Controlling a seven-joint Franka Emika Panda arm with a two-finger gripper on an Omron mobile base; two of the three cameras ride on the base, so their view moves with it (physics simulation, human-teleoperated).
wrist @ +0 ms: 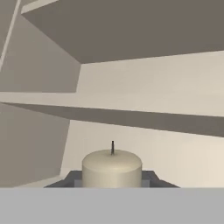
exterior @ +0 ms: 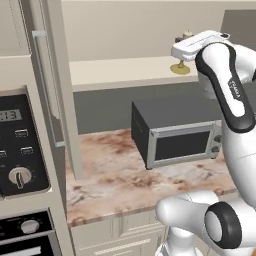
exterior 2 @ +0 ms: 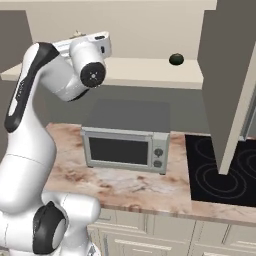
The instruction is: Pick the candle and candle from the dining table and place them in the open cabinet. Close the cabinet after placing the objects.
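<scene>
In the hand view our gripper is closed narrow on the stubby candle. A dark finger presses on each side of it, and its wick stands upright. Behind the candle we see the cream shelf of the cabinet. In the left base view our hand is raised over that shelf, holding the candle, whose brass foot shows below the hand.

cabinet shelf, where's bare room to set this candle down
The shelf is bare between the gripper, shut on the stubby candle, and the dark round thing. The brass candlestick foot belongs to the candle in the gripper.
</scene>
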